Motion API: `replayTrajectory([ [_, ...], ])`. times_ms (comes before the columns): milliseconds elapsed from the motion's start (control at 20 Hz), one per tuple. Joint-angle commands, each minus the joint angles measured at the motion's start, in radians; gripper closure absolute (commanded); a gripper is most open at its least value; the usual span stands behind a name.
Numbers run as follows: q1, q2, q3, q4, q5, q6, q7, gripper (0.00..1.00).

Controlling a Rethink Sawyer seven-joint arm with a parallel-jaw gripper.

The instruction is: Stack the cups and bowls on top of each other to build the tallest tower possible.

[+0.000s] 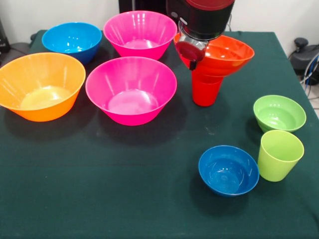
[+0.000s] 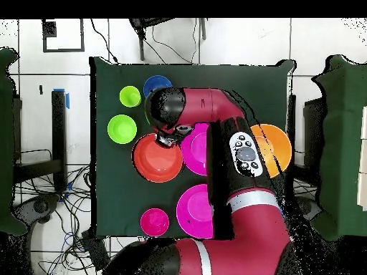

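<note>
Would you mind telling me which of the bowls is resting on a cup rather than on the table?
The wide red-orange bowl: it alone sits atop the red cup; every other bowl rests directly on the table.

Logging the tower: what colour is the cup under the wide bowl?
Red, clearest in the front view.

red-black arm bent across table; gripper points down, state unclear.

Arm: glossy dark red shells with black joint sections between them.
Wrist housing: black rounded body with a red cap on top.
Disc under the wrist: round, dark red, set in a silvery metal ring.
Control panel: pale grey oval plate with dark round buttons.
Lower link: red, crossed by a pale grey band.
</note>
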Motion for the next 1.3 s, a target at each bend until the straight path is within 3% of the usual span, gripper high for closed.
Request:
replayTrajectory([
  [50,-0.036,-0.009,0.102,0.093,0.025,-0.045,-0.008,1.00],
  [800,-0.059,0.042,0.102,0.042,-0.048,-0.099,-0.027,1.00],
  [1300,-0.065,0.028,0.138,0.095,-0.002,-0.168,0.003,1.00],
])
